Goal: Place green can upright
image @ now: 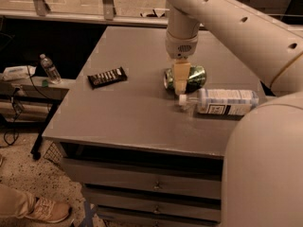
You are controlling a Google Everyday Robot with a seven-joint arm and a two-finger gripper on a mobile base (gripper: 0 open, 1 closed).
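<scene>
The green can (197, 76) lies on its side on the grey table (128, 112), right of centre, its silver end facing left. My gripper (180, 89) hangs straight down from the arm and is down at the can's left half, in front of it and covering its middle. The can's green-and-white body shows to the right of the gripper. I cannot tell whether the gripper is touching the can.
A clear plastic bottle with a white cap (222, 101) lies on its side just in front of and to the right of the can. A dark snack bar (107, 77) lies on the table's left. A small water bottle (49, 68) stands on a low shelf to the left. Drawers sit below the table's front edge.
</scene>
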